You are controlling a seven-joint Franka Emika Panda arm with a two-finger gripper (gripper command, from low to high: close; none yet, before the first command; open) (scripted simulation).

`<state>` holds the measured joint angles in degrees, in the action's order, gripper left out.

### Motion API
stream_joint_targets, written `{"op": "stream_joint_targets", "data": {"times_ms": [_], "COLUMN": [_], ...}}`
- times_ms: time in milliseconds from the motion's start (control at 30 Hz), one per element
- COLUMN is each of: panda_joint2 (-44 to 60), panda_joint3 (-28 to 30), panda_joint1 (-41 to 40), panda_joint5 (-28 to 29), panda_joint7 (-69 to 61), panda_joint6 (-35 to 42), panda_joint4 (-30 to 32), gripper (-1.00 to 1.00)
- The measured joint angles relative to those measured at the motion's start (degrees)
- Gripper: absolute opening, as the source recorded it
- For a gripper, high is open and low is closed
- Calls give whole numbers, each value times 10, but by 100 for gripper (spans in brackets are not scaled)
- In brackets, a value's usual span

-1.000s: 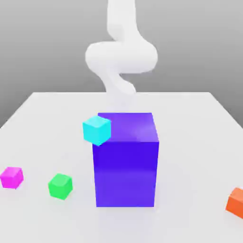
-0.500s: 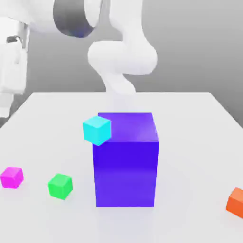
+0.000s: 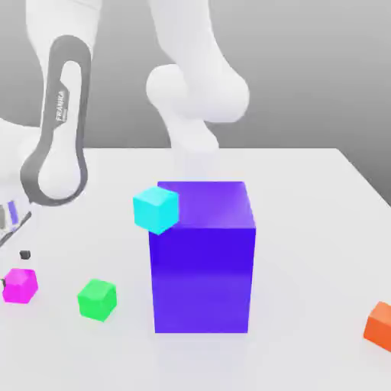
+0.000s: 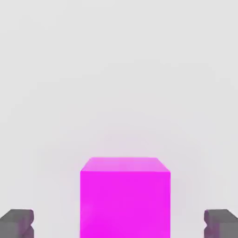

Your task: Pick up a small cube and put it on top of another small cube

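A magenta small cube lies on the white table at the exterior view's left. My gripper is open just above it, and the cube sits between the two dark fingertips with a wide gap on each side. One dark fingertip hangs a little above the cube in the exterior view. A green small cube rests to the right of the magenta one. A cyan small cube shows at the upper left corner of a tall blue block; whether they touch I cannot tell.
The tall blue block stands in the middle of the table. An orange cube lies at the exterior view's right edge. The white arm reaches down on the left from its base behind the block.
The arm has swung in from the back and come down on the exterior view's left, over the magenta cube. The jaws stay open. No cube has moved.
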<state>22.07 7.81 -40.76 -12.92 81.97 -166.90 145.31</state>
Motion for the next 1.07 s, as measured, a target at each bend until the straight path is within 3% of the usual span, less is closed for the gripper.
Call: {"op": "stream_joint_targets", "data": {"times_ms": [233,400,700,933,967,1067], "panda_joint2": [3,-87,-278,-188,-173,-173], "panda_joint3": [-2,34,-26,-42,-44,-44], "panda_joint1": [-2,23,138,149,148,148], "panda_joint5": [0,51,136,122,118,118], "panda_joint7": [0,39,182,186,183,183], "panda_joint6": [-3,66,127,24,9,9], "panda_joint4": [-1,19,145,159,158,158], "gripper": [-100,-100,-100,-100,100,100]}}
